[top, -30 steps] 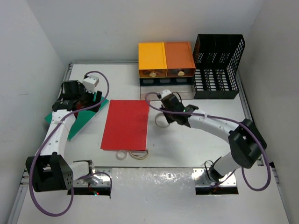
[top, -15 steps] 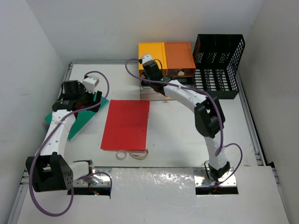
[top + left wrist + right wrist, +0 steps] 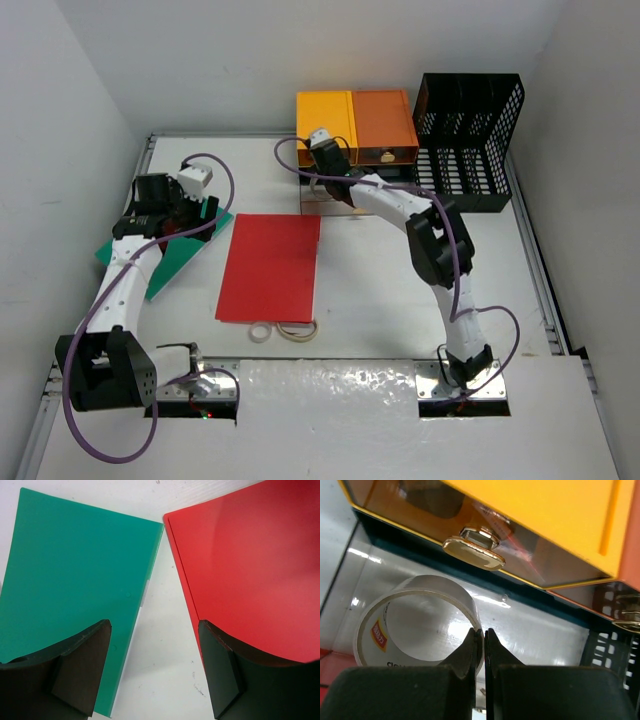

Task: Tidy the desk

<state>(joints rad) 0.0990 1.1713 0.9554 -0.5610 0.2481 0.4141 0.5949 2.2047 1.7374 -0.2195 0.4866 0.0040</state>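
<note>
Two black fingers are pressed together on the right tool (image 3: pixel 480 642), and the thin wall of the tape roll (image 3: pixel 379 630) appears to be pinched between them. So narrow a hold on a slick, springy ring could easily be lost. The roll may be twisted out, or rolled away on its edge if it is released tilted. The brass-coloured knob (image 3: pixel 474 547) just above could be struck if the tool is lifted, and the yellow drawer (image 3: pixel 545 515) nudged.

The roll is clear, glossy and hollow, with a small red-and-yellow label. Beneath it a transparent tray (image 3: pixel 540 625) is seen, hard and reflective.

The left tool (image 3: pixel 154 630) is spread above the gap between a matte green folder (image 3: pixel 75 565) and a smooth red folder (image 3: pixel 250 565), both thin, flexible plastic sheets. Nothing is gripped by it.

Everything is carried by the table (image 3: pixel 380 300), a flat white top filling the space between the walls, with the black mesh rack (image 3: pixel 468 140) at its far right.
</note>
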